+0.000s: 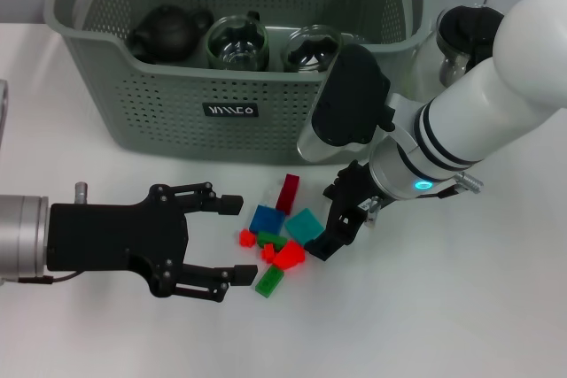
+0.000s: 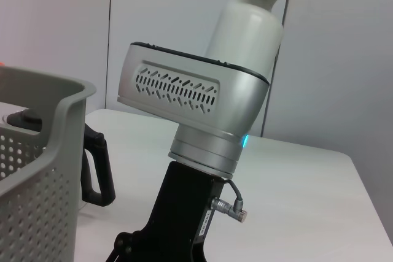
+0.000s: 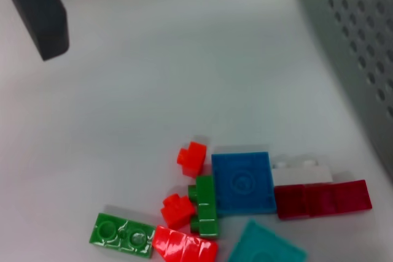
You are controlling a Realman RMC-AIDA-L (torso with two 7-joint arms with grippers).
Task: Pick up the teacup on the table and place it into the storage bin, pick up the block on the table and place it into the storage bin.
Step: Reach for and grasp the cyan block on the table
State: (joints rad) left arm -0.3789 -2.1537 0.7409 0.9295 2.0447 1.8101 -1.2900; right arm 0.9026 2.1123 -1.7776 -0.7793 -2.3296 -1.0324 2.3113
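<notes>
A pile of small blocks lies on the white table in front of the storage bin (image 1: 115,86): a blue block (image 1: 266,219), a teal one (image 1: 304,226), a dark red one (image 1: 288,192), and red and green pieces. The right wrist view shows the same pile, with the blue block (image 3: 242,182) in its middle. My right gripper (image 1: 330,220) hovers open at the pile's right edge, holding nothing; one black finger (image 3: 40,13) shows. My left gripper (image 1: 234,238) rests open just left of the pile. No teacup shows on the table. Two glass cups (image 1: 237,42) sit inside the bin.
A black teapot (image 1: 166,31) also sits in the bin. A glass pot with a black handle (image 2: 98,170) stands on the table right of the bin, behind my right arm (image 1: 496,104). The bin's perforated wall (image 3: 356,41) is close beside the blocks.
</notes>
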